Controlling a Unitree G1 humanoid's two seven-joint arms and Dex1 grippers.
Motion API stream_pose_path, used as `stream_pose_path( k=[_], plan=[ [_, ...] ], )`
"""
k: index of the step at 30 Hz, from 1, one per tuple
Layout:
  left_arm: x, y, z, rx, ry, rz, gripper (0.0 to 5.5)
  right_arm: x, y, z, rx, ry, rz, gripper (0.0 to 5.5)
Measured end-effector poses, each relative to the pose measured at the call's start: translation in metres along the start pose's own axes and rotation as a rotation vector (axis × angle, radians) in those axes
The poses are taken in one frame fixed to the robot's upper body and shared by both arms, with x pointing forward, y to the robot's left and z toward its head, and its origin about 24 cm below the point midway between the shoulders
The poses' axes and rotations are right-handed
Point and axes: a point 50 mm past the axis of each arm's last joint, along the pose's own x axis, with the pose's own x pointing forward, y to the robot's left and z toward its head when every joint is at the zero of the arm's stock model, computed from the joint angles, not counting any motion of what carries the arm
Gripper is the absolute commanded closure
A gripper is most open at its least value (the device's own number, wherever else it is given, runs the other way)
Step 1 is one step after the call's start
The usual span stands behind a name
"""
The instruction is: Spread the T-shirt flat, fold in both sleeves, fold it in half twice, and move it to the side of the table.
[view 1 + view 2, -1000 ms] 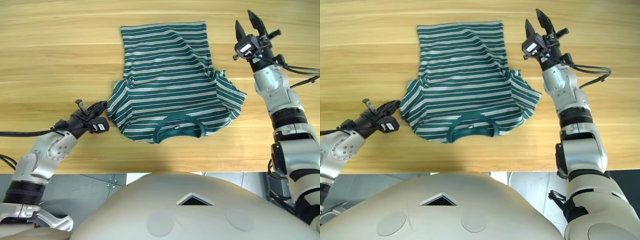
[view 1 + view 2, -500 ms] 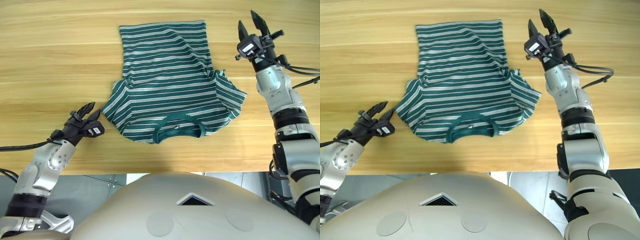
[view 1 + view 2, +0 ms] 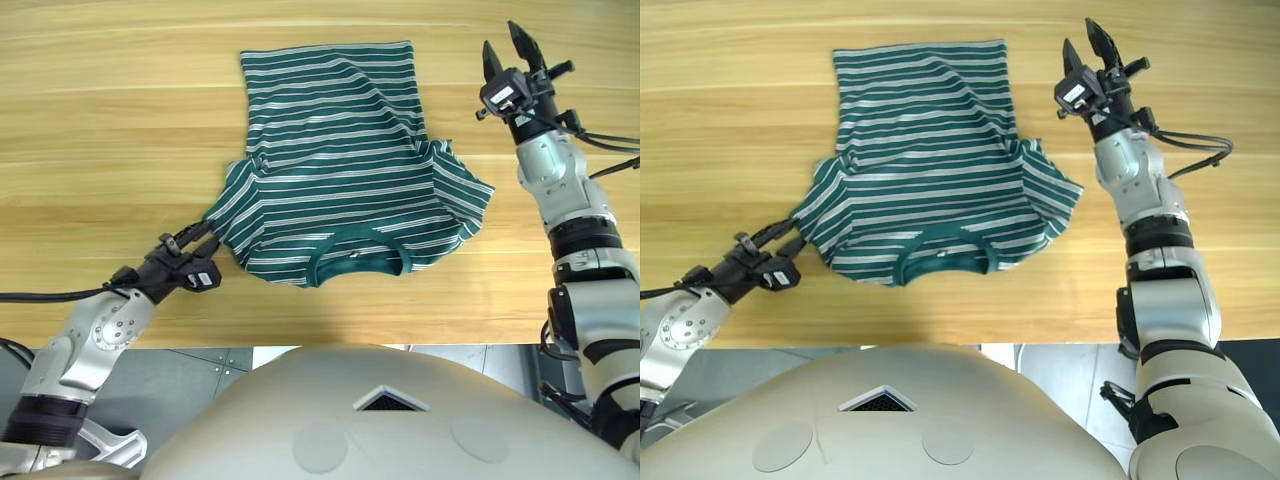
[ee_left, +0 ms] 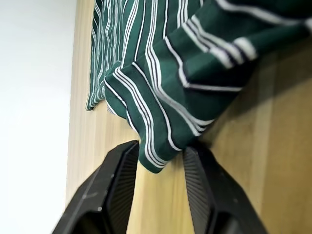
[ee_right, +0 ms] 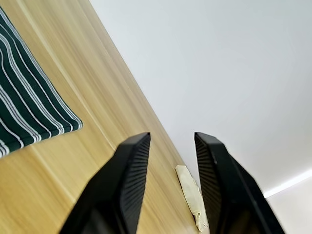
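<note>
Pale wooden table [image 3: 100,120]; T-shirt [image 3: 335,150] lies on it, body roughly flat, both sleeves bunched. Left gripper [image 3: 208,236] at T-shirt's left sleeve [image 3: 228,200], jaws part open around sleeve tip, cloth drawn out to point. Right gripper [image 3: 503,42] just off T-shirt's right hem corner, apart from cloth, jaws wide, holding nothing. We judge fabric light, soft, floppy, likely to drag and wrinkle. We would pinch at hems and sleeve edges, then pull low and outward.
</note>
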Motion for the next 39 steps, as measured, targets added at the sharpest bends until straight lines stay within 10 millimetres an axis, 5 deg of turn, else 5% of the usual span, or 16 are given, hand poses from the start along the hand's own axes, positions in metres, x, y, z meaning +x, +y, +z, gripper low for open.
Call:
stream_pose_path(
  k=[15, 28, 39],
  plan=[
    [0.016, 0.009, -0.006, 0.059, 0.007, 0.019, 3.85, -0.003, 0.002, -0.003, 0.005, 0.015, -0.004, 3.83],
    [0.017, 0.013, -0.001, 0.096, -0.032, -0.02, 5.45, -0.005, 0.003, -0.007, 0.007, 0.033, -0.006, 3.83],
    [0.019, 0.016, -0.007, 0.065, -0.002, 0.034, 5.49, -0.01, 0.007, -0.011, 0.012, 0.053, 0.004, 3.83]
  ],
)
